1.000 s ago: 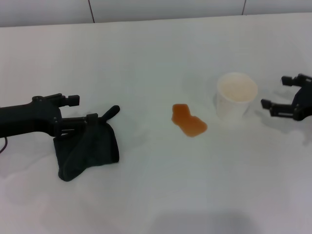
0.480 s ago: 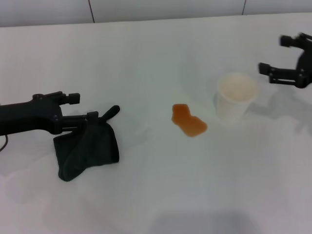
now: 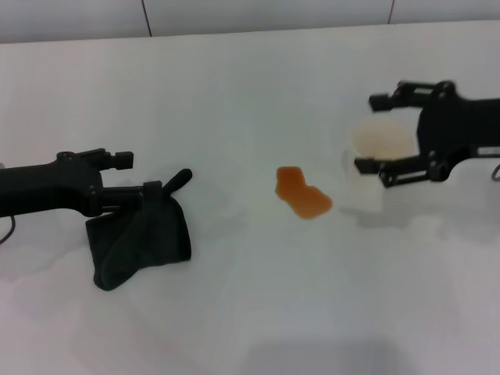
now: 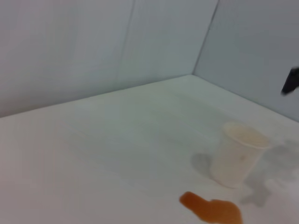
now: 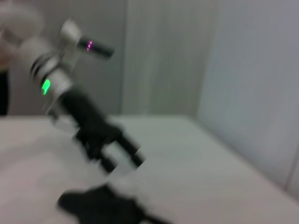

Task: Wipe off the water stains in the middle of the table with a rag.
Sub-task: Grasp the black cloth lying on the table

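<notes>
The water stains (image 3: 302, 193), an orange-brown puddle, lie mid-table (image 3: 250, 312) just beside a pale cup (image 3: 380, 141). The black rag (image 3: 141, 238) sits well to the left, its top edge below the open left gripper (image 3: 152, 191). The right gripper (image 3: 379, 133) hangs spread wide above the cup.
</notes>
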You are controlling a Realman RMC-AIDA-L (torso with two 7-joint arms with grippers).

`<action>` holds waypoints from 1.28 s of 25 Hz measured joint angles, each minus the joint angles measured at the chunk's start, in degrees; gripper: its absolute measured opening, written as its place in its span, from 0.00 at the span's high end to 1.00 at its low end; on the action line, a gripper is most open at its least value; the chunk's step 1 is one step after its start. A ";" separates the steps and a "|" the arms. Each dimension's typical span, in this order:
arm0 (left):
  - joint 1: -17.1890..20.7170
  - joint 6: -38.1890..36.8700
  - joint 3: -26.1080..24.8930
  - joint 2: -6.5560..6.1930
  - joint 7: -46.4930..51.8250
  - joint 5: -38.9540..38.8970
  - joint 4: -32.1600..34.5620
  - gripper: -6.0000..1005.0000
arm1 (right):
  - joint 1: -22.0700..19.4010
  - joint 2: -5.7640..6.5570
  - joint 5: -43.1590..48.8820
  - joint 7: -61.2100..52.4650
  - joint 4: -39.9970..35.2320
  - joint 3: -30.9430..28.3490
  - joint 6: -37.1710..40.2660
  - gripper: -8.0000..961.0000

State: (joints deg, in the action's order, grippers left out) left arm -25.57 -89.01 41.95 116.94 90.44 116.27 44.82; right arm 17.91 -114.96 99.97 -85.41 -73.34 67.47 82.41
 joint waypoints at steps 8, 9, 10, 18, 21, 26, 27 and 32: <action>-0.38 -8.67 0.39 -0.70 10.41 1.78 9.24 0.12 | 3.80 -0.19 8.27 -3.84 -0.28 1.58 -0.35 0.09; -0.44 -9.92 0.55 -0.70 12.99 2.56 12.00 0.12 | 3.81 -0.19 8.30 -3.82 -0.23 1.54 -0.52 0.09; -0.44 -10.89 0.87 -0.67 15.05 3.35 14.22 0.12 | 3.81 -0.19 8.33 -3.74 -0.12 1.51 -0.80 0.09; -5.15 -16.99 8.62 -1.04 34.40 11.64 31.98 0.12 | 3.57 -0.23 8.39 -3.51 0.25 1.70 -3.12 0.09; -8.97 -17.43 10.98 -1.90 41.12 15.49 32.51 0.12 | 3.38 -0.25 8.27 -3.50 0.31 2.55 -4.21 0.09; -13.24 -17.26 12.10 -2.76 46.62 21.16 28.33 0.12 | 3.10 -0.34 7.99 -3.48 0.31 5.06 -6.77 0.09; -14.04 -17.07 12.09 -2.77 46.95 22.45 26.97 0.12 | 3.01 -0.35 7.93 -3.47 0.28 5.30 -7.05 0.09; -18.02 -15.40 12.73 -1.96 47.56 28.30 20.44 0.12 | 2.92 -0.36 7.91 -3.42 0.32 5.45 -7.36 0.09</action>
State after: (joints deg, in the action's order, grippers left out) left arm -43.59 -104.41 54.69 114.98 138.00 144.58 65.26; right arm 20.83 -115.32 107.88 -88.83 -73.03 72.92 75.05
